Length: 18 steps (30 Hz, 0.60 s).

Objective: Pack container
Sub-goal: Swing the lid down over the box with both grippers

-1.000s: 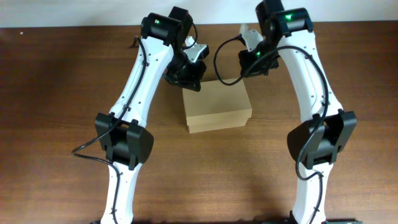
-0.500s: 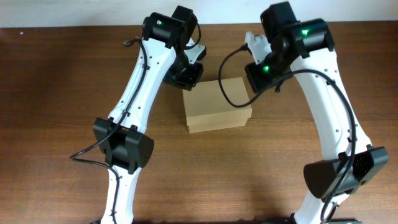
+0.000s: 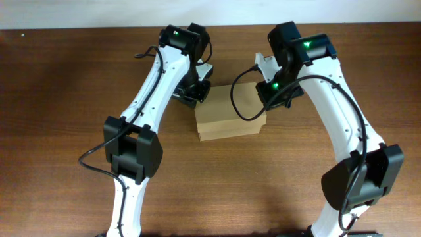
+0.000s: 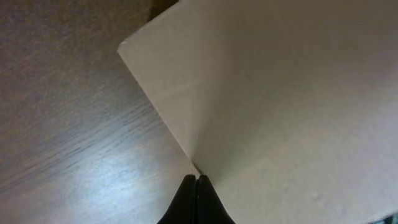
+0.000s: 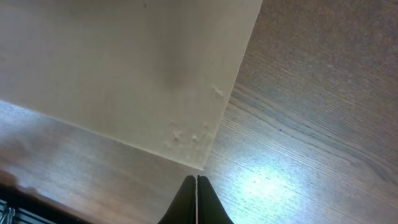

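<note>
- The table (image 3: pixel 52 99) is dark brown wood with grain running from 9 to 3 o'clock. In both wrist views it throws back a soft glare from a light overhead.
- Beyond the table's 12 o'clock edge lies a pale strip (image 3: pixel 79 13) (wall or floor, I cannot tell which). Nothing more of the room shows.
- The container (image 3: pixel 227 115) sits on the table near its middle, a little toward 12 o'clock, between the two arms. It is turned slightly, so its long side rises toward 2 o'clock.
- It is plain tan cardboard with its lid down flat. A thin seam runs along the side facing 6 o'clock, and the right wrist view shows a few small dents near one edge of the top.
- The left gripper (image 4: pixel 196 186) hangs at the container's 10 o'clock corner. Its fingers are pressed together with nothing between them, and the tips are just beside the cardboard edge; I cannot tell whether they touch it.
- The right gripper (image 5: pixel 196 186) hangs at the 4 o'clock corner, likewise closed tight and empty, with its tips just off the corner over bare wood.
</note>
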Motion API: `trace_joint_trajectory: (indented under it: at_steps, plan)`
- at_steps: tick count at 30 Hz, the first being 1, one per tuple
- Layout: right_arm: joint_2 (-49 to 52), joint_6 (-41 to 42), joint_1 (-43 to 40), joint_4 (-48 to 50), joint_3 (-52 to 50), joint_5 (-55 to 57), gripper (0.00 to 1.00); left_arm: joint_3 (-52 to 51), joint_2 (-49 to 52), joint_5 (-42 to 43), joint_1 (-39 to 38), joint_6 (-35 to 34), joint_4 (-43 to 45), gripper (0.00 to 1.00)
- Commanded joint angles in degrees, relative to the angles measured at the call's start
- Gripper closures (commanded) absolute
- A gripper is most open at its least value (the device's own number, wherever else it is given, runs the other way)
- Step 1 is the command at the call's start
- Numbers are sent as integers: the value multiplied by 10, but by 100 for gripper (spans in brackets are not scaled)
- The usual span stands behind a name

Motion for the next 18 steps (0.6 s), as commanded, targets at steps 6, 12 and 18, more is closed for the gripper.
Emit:
trace_joint_trajectory:
  at_steps: [6,12,18]
  plan:
    - [55,-4,4,16,-21,-25,96,-39,-16,9,-2,19,24,98]
    - [107,-4,4,28,-23,-33,96,-39,-16,9,-2,19,30,98]
    - [139,-4,4,33,-23,-34,96,-39,-16,9,-2,19,35,98]
